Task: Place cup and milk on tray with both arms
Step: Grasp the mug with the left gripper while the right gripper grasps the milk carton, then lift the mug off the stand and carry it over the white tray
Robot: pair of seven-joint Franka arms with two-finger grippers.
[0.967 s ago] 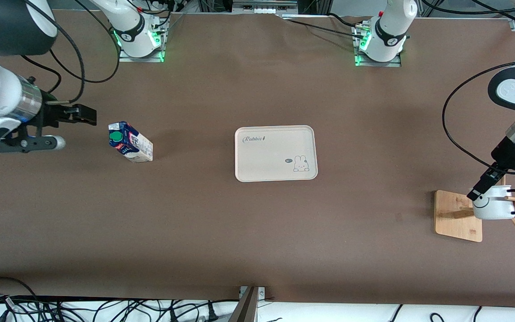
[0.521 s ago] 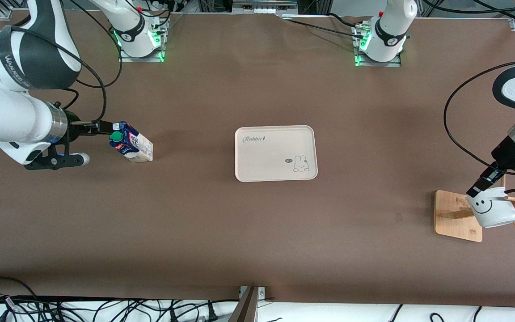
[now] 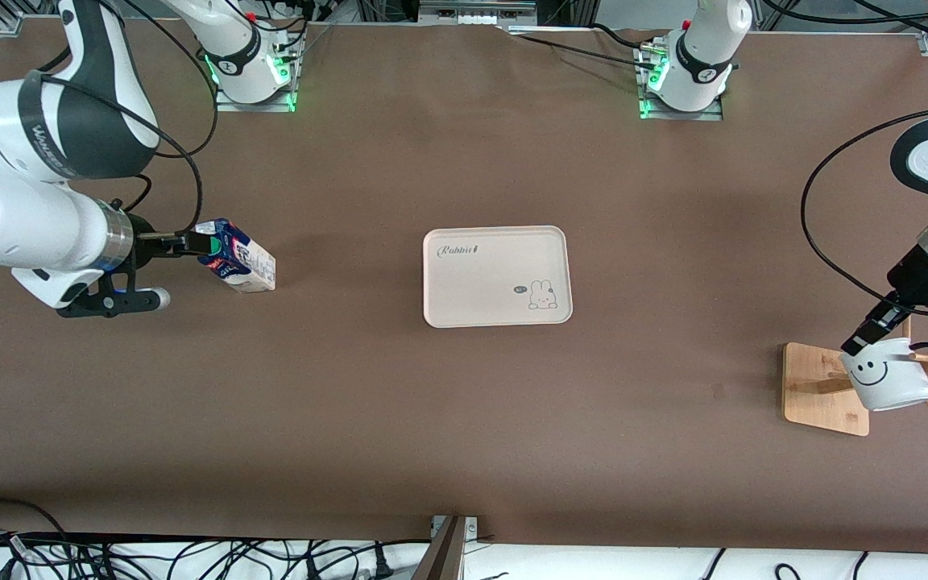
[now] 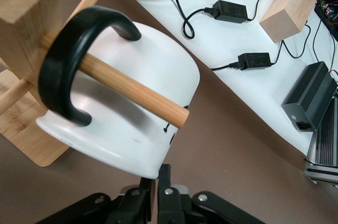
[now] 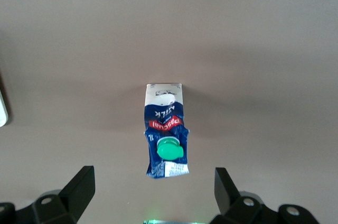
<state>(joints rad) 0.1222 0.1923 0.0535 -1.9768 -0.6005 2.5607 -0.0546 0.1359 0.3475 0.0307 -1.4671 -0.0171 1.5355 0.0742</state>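
Observation:
The milk [image 3: 236, 258] stands on the table toward the right arm's end, green cap up. My right gripper [image 3: 192, 240] is open well above its top; in the right wrist view the milk [image 5: 166, 138] sits between the spread fingers [image 5: 79, 186], untouched. The cup [image 3: 888, 380] hangs by its black handle [image 4: 62, 65] on a peg [image 4: 132, 93] of the wooden stand [image 3: 820, 391], tilted, smiley face showing. My left gripper [image 3: 855, 346] is shut on the cup's rim; it also shows in the left wrist view [image 4: 159, 177]. The tray [image 3: 498, 275] lies empty mid-table.
The two arm bases [image 3: 250, 68] stand along the table's edge farthest from the front camera. Cables [image 3: 150, 556] lie past the nearest table edge. Power adapters [image 4: 228, 10] and a wooden block [image 4: 289, 3] lie on the white floor off the table.
My right gripper has come down toward the milk, still above its top. My left gripper has tilted the cup on the peg, turning the smiley face into view; it has hardly moved in the last half second.

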